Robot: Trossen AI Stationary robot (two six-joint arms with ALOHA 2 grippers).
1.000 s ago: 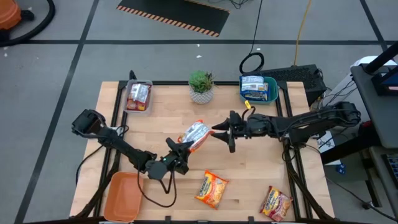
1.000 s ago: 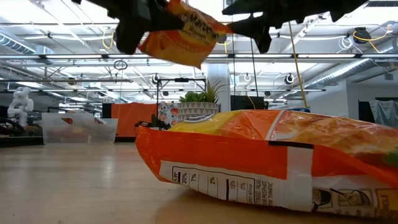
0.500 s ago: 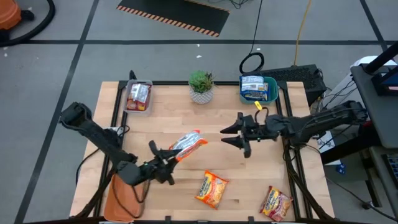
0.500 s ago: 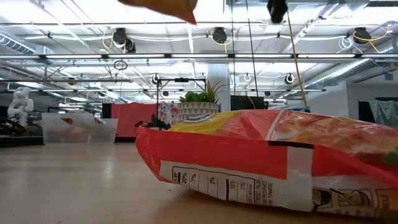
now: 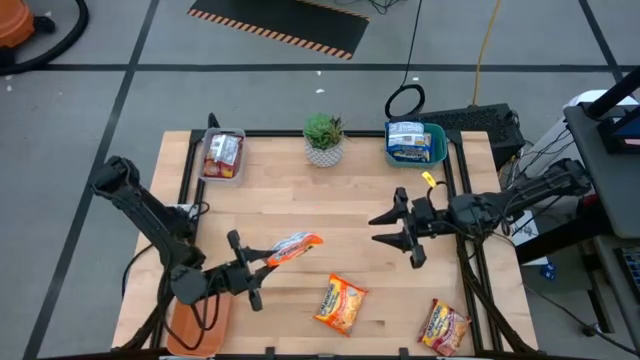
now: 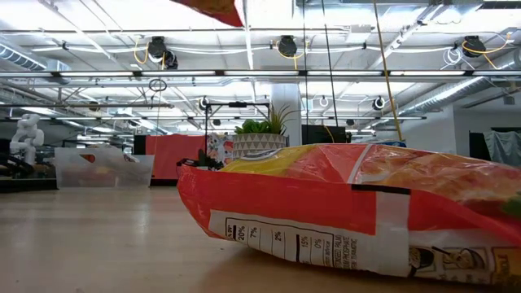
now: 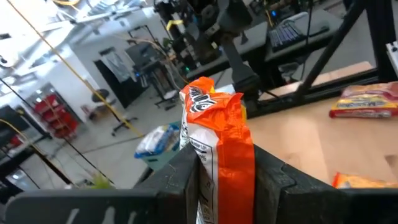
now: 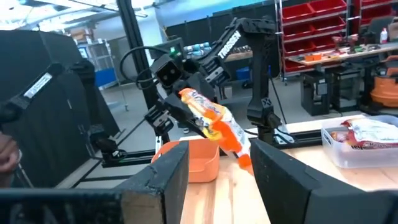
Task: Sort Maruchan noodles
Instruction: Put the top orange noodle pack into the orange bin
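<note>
Left gripper pinching orange packet above near-left table; right gripper spread, empty, right of centre.

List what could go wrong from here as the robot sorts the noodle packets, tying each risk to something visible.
1. The left gripper pinches the orange packet by one end, most of it hanging free, so it might slip or swing out before reaching the orange tray.
2. That tray is partly hidden under the left arm in the high view, so a release could land on its rim or miss.
3. The right gripper stands open close by; crossing paths could cause a collision.
</note>
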